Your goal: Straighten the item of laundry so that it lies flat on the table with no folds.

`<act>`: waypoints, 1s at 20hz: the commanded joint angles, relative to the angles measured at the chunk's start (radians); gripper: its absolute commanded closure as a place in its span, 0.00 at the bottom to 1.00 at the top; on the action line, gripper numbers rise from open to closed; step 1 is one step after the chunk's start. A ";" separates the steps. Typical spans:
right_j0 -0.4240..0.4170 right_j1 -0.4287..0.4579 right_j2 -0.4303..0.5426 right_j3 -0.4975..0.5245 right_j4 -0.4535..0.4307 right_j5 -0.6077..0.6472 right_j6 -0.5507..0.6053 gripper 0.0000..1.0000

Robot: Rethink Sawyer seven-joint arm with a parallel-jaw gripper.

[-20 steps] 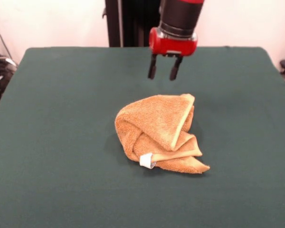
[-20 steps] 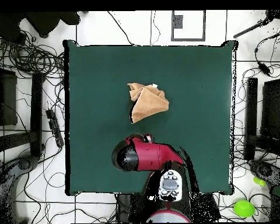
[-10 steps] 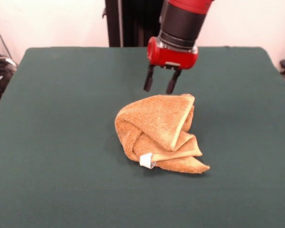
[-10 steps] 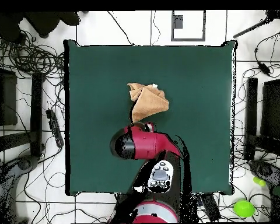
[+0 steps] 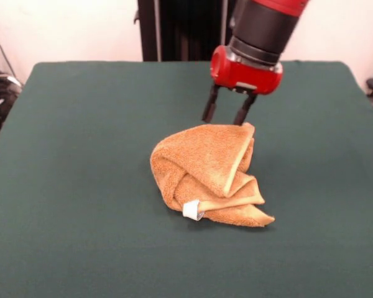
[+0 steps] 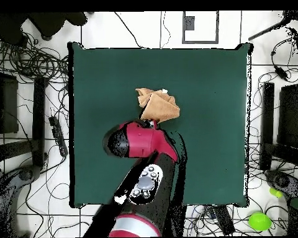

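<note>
The orange-tan terry towel (image 5: pixel 205 171) lies crumpled and folded over itself near the middle of the green table (image 5: pixel 81 124). A pale border band runs along its upper fold and its small white tag (image 5: pixel 191 210) sticks out at the near edge. My gripper (image 5: pixel 226 117) is open, its two black fingers pointing down just above the towel's far upper corner, not touching it. In the overhead view the towel (image 6: pixel 159 105) shows above my red wrist (image 6: pixel 139 140), which covers the towel's lower part and the fingers.
The table's edges are far from the towel on all sides (image 6: pixel 238 124). Cables and equipment lie on the floor around the table (image 6: pixel 27 74). A black pedestal column (image 5: pixel 174 31) stands behind the table.
My gripper has moved down and sideways toward the towel's far corner: to the right in the front view, up over the towel in the overhead view. The towel has not moved.
</note>
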 commanded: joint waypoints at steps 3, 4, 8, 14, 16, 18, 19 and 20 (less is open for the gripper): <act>0.102 0.122 -0.037 -0.153 0.155 0.140 0.357 0.00; 0.106 0.131 -0.040 -0.158 0.165 0.137 0.358 0.00; 0.115 0.178 -0.063 -0.190 0.196 0.125 0.357 0.00; 0.122 0.224 -0.077 -0.205 0.217 0.081 0.355 0.00; 0.122 0.235 -0.076 -0.210 0.224 0.072 0.354 0.00; 0.127 0.237 -0.080 -0.214 0.231 0.082 0.361 0.00; 0.129 0.238 -0.082 -0.217 0.233 0.090 0.365 0.00; 0.132 0.238 -0.083 -0.220 0.236 0.099 0.369 0.00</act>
